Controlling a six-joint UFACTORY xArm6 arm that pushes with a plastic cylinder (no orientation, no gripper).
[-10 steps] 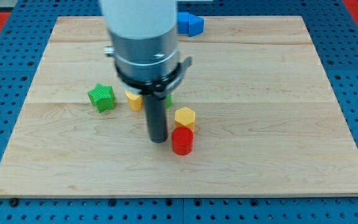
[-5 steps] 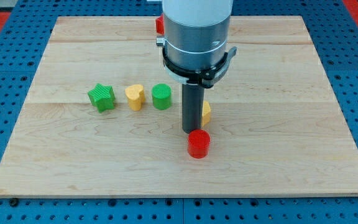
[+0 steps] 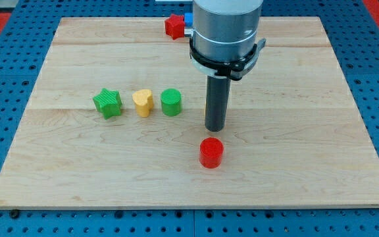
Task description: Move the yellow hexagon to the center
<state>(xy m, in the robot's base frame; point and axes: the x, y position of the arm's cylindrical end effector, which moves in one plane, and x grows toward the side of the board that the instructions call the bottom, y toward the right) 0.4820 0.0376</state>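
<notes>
While the arm's grey housing fills the view's top, my rod drops straight down, my tip behind the red cylinder, apart from it. No claw fitted. Yellow hexagon: only a sliver shows at the rod's left edge. Left row: green star, yellow heart, green cylinder. Red block at top edge.

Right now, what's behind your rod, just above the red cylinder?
A thin yellow sliver peeks out at the rod's left edge, above the red cylinder. It may be the yellow hexagon, but its shape is covered. My tip sits behind the red cylinder, apart from it.
</notes>
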